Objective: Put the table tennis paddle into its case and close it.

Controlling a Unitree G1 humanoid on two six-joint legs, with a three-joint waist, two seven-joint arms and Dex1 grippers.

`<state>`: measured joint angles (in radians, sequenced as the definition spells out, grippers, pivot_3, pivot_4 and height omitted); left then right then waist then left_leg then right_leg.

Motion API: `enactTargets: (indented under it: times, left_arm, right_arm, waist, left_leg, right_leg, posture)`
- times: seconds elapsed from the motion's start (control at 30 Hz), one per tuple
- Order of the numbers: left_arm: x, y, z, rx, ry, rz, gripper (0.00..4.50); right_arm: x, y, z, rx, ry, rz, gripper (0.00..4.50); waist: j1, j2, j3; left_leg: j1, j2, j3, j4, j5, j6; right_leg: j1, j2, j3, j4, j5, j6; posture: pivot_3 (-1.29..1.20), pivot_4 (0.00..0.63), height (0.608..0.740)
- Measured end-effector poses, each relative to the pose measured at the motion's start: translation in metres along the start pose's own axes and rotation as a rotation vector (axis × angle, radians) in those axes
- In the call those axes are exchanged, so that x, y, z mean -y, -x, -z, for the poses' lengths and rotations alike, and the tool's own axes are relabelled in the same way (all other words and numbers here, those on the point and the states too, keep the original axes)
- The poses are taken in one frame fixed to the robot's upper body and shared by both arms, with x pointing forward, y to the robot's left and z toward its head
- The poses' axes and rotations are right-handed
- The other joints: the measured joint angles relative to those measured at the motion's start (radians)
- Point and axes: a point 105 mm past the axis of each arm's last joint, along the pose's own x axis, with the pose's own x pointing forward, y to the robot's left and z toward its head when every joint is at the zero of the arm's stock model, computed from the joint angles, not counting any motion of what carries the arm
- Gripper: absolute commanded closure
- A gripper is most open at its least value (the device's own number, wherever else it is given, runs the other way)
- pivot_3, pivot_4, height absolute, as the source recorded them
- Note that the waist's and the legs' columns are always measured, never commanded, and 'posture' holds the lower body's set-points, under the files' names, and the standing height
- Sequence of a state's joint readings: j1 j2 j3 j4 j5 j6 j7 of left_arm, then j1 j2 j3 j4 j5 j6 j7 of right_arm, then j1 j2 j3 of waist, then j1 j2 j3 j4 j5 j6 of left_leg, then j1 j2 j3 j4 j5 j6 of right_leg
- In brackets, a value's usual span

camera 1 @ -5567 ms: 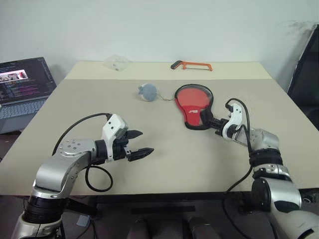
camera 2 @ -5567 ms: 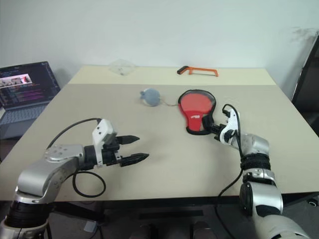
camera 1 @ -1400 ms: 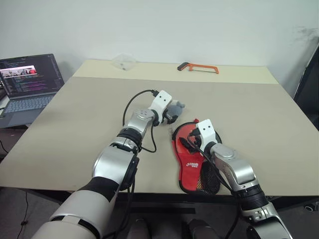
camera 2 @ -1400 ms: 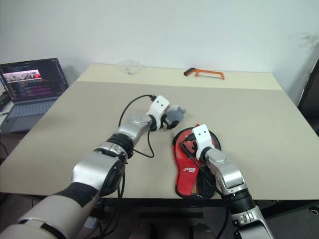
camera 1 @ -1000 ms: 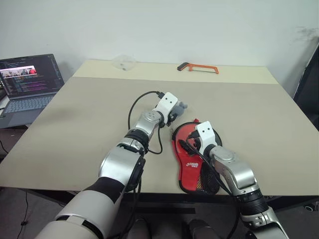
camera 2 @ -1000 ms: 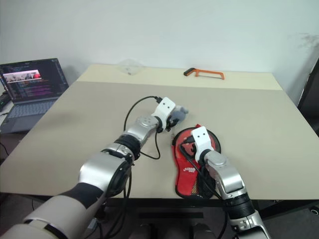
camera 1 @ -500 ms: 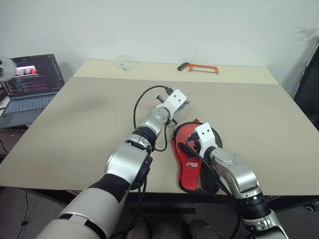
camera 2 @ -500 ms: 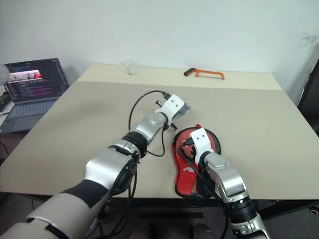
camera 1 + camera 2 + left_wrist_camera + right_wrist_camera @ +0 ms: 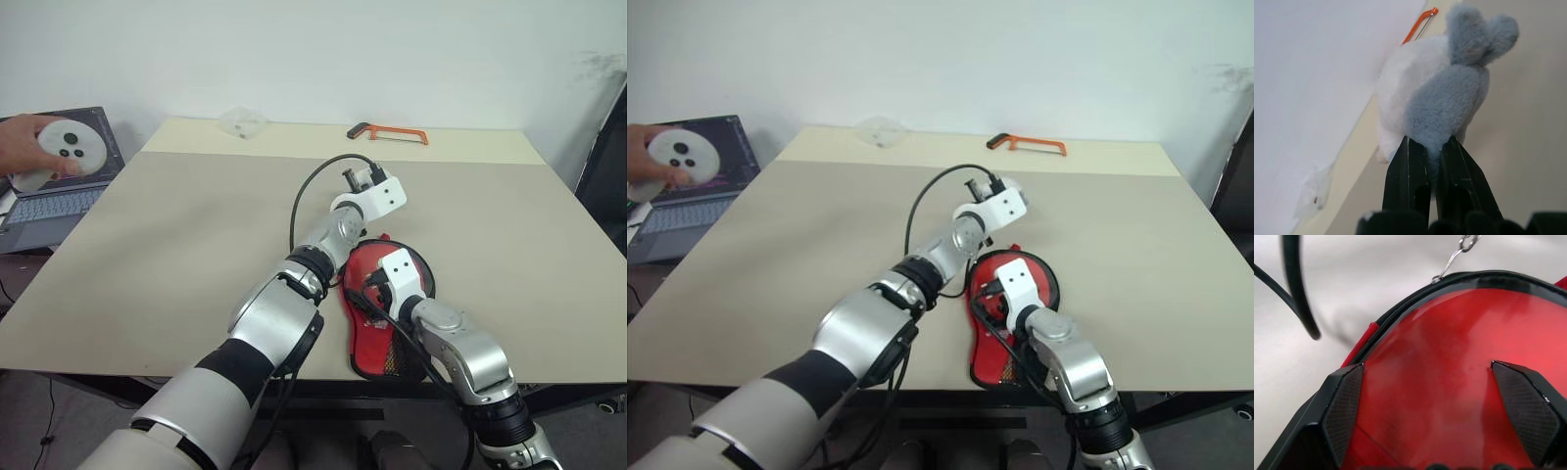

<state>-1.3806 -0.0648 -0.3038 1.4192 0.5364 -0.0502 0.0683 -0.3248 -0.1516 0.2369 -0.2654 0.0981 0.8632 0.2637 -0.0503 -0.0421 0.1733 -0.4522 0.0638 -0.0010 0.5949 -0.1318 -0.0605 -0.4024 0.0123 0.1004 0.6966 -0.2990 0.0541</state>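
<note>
Zipper work is the step in hand. Your left gripper (image 9: 1431, 161) is clenched on the grey-and-white plush charm (image 9: 1442, 93), raised ahead of the case (image 9: 380, 323). Your right gripper (image 9: 1442, 387) stands wide, fingers straddling the red clear-fronted face just under it, pinning nothing I can confirm. Through the plastic shows red, seemingly the table tennis paddle (image 9: 1459, 367). Draw the charm steadily along the seam, chain (image 9: 1457, 252) taut, and press the case onto the counter (image 9: 176, 235).
</note>
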Motion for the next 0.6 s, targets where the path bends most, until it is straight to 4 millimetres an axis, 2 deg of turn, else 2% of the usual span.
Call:
enactTargets:
  times: [0.6]
  left_arm:
    - [0.034,0.003,-0.044,0.175,-0.196,0.075,4.49]
  right_arm:
    - [-0.004,0.001,0.0,-0.001,-0.015,0.001,0.0]
  waist:
    - [0.0,0.0,0.0]
  left_leg:
    - [0.0,0.0,0.0,0.0,0.0,0.0]
  right_leg:
    - [0.0,0.0,0.0,0.0,0.0,0.0]
  posture:
    - [0.0,0.15,0.74]
